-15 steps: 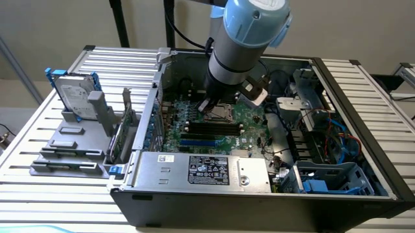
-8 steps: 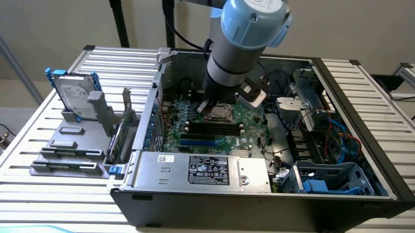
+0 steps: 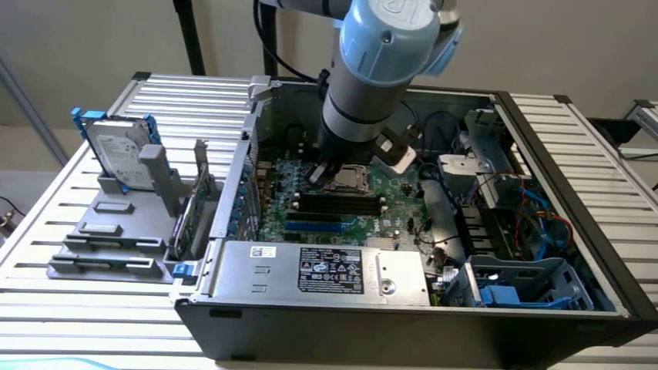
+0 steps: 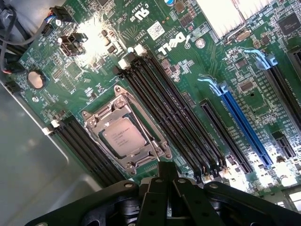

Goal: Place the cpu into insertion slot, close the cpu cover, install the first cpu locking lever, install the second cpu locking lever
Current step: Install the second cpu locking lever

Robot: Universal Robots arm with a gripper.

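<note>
With my tool (image 4: pixel 167 181) pinched together and empty just beside the cpu cover (image 4: pixel 126 136), I judge that thin frame stiff, best pressed at its edge.

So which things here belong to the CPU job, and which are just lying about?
Job:
cpu, seated in the insertion slot
cpu cover, down around the chip
gripper, shut, empty

Lying about:
memory slots
blue expansion slot
hard drive
power supply
</note>
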